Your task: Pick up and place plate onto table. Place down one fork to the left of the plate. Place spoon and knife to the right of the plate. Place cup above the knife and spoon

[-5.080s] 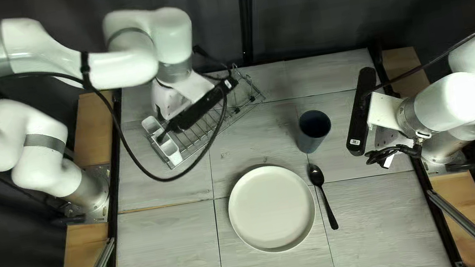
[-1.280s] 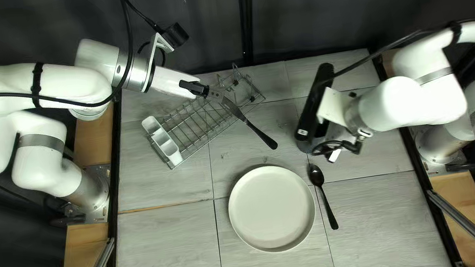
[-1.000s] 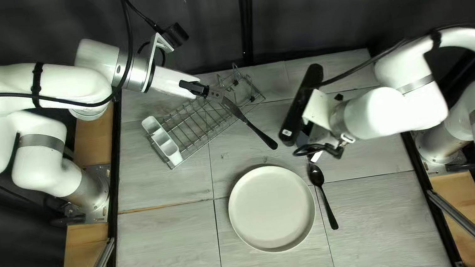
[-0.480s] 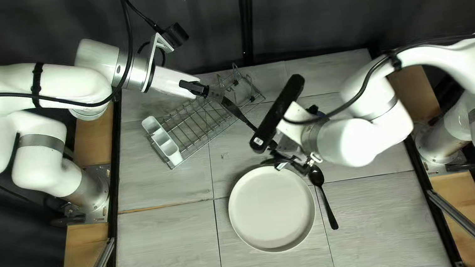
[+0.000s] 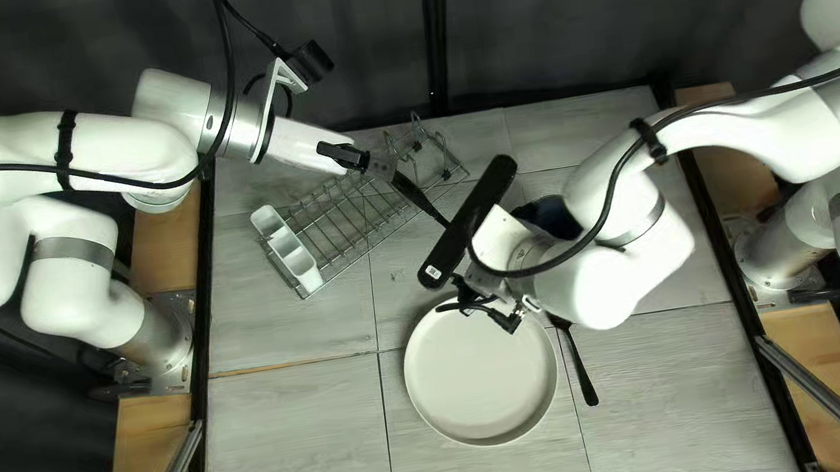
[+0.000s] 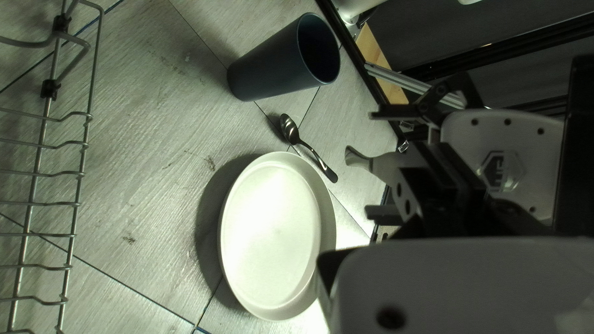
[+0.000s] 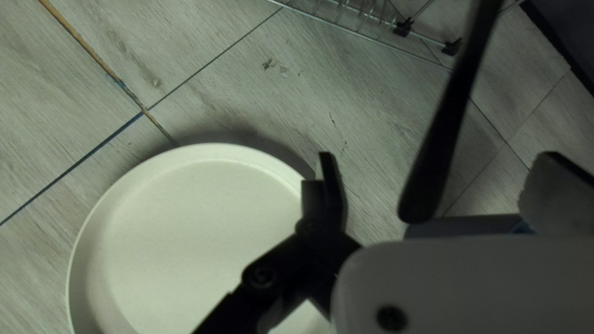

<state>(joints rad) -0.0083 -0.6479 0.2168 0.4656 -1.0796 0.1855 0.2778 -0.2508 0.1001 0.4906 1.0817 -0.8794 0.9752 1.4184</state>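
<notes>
- The knife was grasped in the left pincer, held in the air over the wire rack, with its handle directed toward the right arm.
- The right pincer was released, its fingers parted near the plate's far edge; in the right wrist view the knife's dark handle was seen beside the visible finger, untouched by it.
- The plate was set flat on the bench, its far edge partly covered by the right arm in the top left view.
- The spoon was laid just to the right of the plate, its handle pointed toward the near edge; its bowl was hidden by the right arm from above but was shown in the left wrist view.
- The cup was stood upright beyond the spoon's bowl, mostly screened by the right arm from above.
- A pale utensil holder was fitted at the left end of the rack, and a dark curtain was hung behind the bench.
</notes>
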